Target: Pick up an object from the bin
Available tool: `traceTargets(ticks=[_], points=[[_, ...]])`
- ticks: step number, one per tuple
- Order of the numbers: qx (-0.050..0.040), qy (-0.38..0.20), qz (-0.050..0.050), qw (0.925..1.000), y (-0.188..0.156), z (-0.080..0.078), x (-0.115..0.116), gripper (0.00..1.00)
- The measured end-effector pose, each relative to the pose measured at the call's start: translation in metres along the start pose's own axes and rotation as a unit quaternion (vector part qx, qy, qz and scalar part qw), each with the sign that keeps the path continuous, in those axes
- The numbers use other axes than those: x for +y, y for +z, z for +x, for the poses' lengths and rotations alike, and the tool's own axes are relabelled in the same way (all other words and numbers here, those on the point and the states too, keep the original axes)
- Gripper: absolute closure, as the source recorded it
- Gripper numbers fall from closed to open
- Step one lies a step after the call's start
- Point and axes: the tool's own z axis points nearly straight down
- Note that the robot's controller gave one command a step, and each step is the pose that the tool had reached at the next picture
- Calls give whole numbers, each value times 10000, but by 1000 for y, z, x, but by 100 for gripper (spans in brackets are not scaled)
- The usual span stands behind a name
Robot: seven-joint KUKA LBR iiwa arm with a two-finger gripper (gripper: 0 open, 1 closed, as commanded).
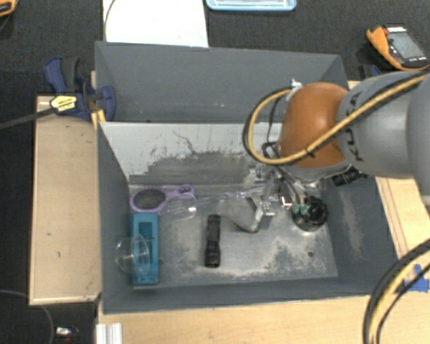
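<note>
Five loose items lie on the floor of the grey bin: a black cylinder near the centre, a purple-rimmed sieve at the far left with a clear item beside it, and a teal box at the near left with a clear cup against it. The end effector sits low over the bin floor, right of centre, with the black cylinder as the nearest item, just to its left. Nothing is visible in its grip, and whether it is apart or together cannot be told. The step in hand is judged to be the approach, with no grasp made yet. The next move would call for centring over one item, most readily the black cylinder, aligning across its narrow width, then descending and closing.
</note>
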Motion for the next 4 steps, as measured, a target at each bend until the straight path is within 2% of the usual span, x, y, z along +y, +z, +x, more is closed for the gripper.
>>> traceTargets(ticks=[1, 2, 3, 4], points=[[-24, 66, 7, 10000, 2, -2, 23, 0], [29, 636, -13, 9980, -3, 10, 48, 0], [-29, 757, -5, 9971, 28, -4, 35, 0], [-1, 1936, -14, 9811, 26, 0, 33, 100]])
